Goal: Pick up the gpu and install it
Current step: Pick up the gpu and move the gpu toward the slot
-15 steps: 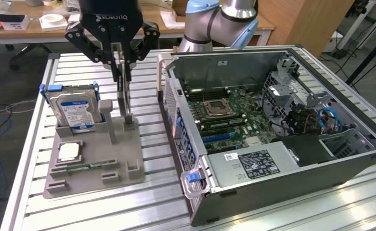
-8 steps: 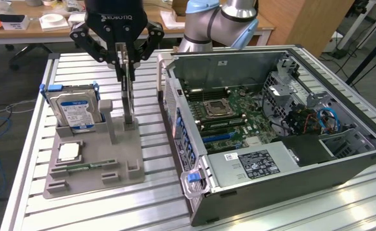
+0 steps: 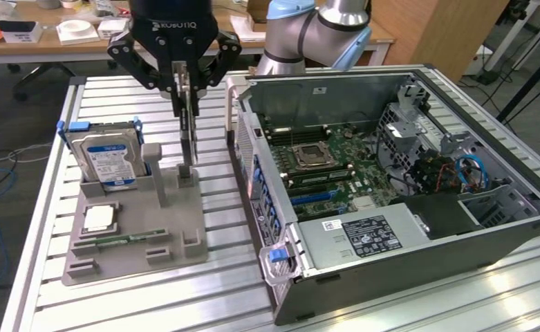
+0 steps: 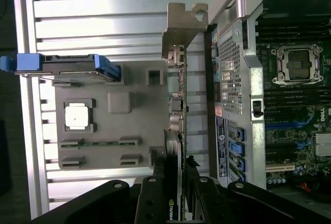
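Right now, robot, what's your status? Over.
My hand shut on gpu. It's upright at the stand, outside the case. Case open, nothing seen blocking.

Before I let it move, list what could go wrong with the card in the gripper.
The gripper pinches the graphics card by one thin edge alone, so it may tilt or slip.
The card's lower end is close to the gray holder's posts and could catch there.
The computer case stands right beside the card; the metal bracket could strike its wall.
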You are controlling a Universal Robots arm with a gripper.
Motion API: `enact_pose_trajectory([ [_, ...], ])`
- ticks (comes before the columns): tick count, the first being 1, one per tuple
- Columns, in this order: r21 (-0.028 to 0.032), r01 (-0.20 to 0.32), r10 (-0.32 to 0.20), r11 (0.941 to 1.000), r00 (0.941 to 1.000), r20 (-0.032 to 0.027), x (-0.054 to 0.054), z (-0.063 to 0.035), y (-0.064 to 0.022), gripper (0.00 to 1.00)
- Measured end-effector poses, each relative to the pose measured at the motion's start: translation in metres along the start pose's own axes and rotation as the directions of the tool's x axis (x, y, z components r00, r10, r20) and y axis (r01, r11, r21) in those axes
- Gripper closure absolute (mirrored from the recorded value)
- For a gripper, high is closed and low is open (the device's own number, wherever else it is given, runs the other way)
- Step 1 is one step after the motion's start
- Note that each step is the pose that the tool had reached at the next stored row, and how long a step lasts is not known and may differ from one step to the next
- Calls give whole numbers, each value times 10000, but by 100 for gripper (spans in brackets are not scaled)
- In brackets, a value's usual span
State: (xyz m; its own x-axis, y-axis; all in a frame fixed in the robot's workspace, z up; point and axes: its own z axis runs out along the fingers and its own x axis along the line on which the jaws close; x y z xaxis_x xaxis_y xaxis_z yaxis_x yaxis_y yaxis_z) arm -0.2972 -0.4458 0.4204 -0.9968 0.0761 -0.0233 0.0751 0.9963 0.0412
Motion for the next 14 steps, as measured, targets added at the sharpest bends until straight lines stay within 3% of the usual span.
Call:
enact_pose_trajectory([
  [14,1,-1,1,10000,10000,-1,-80,2,6,74],
])
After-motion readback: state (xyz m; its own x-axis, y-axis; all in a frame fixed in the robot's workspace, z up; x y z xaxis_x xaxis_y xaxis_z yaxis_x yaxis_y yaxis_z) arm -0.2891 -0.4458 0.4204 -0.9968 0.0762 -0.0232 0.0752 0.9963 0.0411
